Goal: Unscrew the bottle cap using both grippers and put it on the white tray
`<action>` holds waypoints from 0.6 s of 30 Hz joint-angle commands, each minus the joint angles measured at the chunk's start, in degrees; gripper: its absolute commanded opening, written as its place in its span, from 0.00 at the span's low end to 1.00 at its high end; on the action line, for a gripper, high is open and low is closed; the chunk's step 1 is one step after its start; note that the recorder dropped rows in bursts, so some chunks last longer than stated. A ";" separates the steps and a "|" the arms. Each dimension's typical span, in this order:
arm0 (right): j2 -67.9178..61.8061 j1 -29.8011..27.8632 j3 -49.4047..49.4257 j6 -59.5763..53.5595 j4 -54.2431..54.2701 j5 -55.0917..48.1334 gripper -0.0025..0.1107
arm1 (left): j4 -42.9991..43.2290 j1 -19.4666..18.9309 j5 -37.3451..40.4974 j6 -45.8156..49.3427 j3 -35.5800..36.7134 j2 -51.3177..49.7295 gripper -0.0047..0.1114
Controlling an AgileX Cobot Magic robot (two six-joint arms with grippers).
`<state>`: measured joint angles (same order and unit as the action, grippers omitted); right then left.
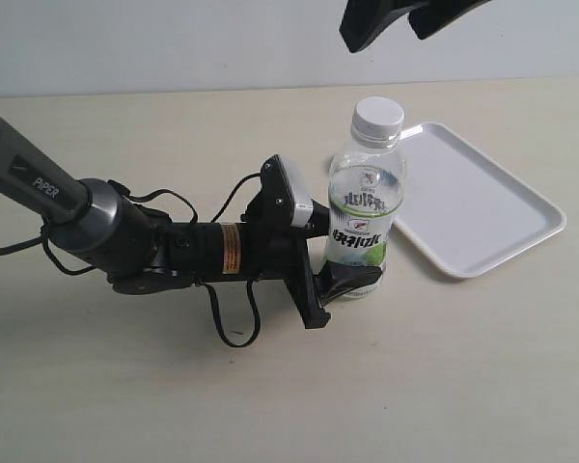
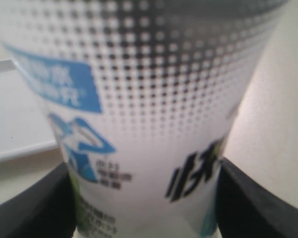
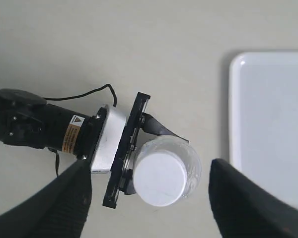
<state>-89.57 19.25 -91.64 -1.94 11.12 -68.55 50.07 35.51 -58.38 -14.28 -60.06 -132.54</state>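
White tray [image 1: 482, 207] at three o'clock of the bottle, no cap on it yet. Bottle [image 1: 364, 217] upright on the table, pinched low on its label by the left gripper [image 1: 347, 256] reaching in from nine o'clock. Right gripper [image 1: 405, 19] up at twelve o'clock, well above, jaws spread wide and touching nothing. Bottle cap [image 1: 378, 117] on the neck, apparently screwed down. Done, by the look of it: bottle steadied. Left: descend, clamp cap, twist off, carry to tray.

Labelled bottle [image 2: 139, 99] between left claw's [image 2: 144, 206] jaws
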 commanded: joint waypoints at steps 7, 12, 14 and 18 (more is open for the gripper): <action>-4.91 0.09 -1.86 6.54 -0.77 -1.41 0.62 | 1.83 0.09 2.98 0.11 0.14 -0.10 0.04; -7.62 0.09 -1.86 6.68 -0.77 -1.41 0.62 | 1.83 0.09 2.98 0.11 0.14 -0.10 0.04; -8.13 0.09 -1.86 6.68 -0.77 -1.41 0.62 | 1.83 0.09 2.98 0.11 0.14 -0.10 0.04; -8.38 0.09 -1.86 7.17 -0.77 -1.41 0.62 | 1.83 0.09 2.98 0.11 0.14 -0.10 0.04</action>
<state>-97.93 19.25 -93.14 4.86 10.77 -70.11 50.18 35.51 -58.38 -14.36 -60.06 -132.54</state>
